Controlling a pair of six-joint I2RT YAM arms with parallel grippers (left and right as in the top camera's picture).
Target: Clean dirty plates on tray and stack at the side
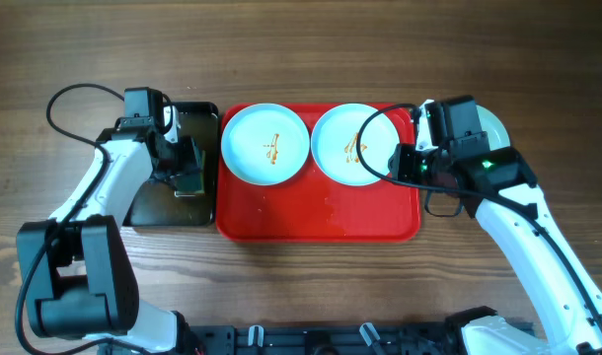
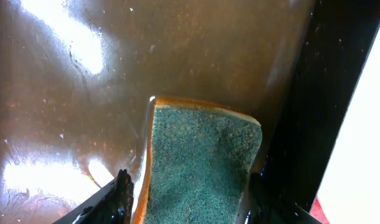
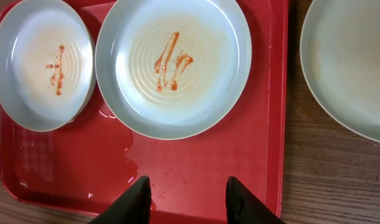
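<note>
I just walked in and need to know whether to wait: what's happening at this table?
The left gripper is closing on the green sponge in the wet black tray. On the red tray, the left plate and the right plate both carry orange sauce smears. A third plate lies on the table beside the tray, no smear visible. The right gripper hangs open above the tray by the right plate, holding nothing.

Open tray (image 1: 321,212) strip beside plates (image 1: 265,123), seemingly
</note>
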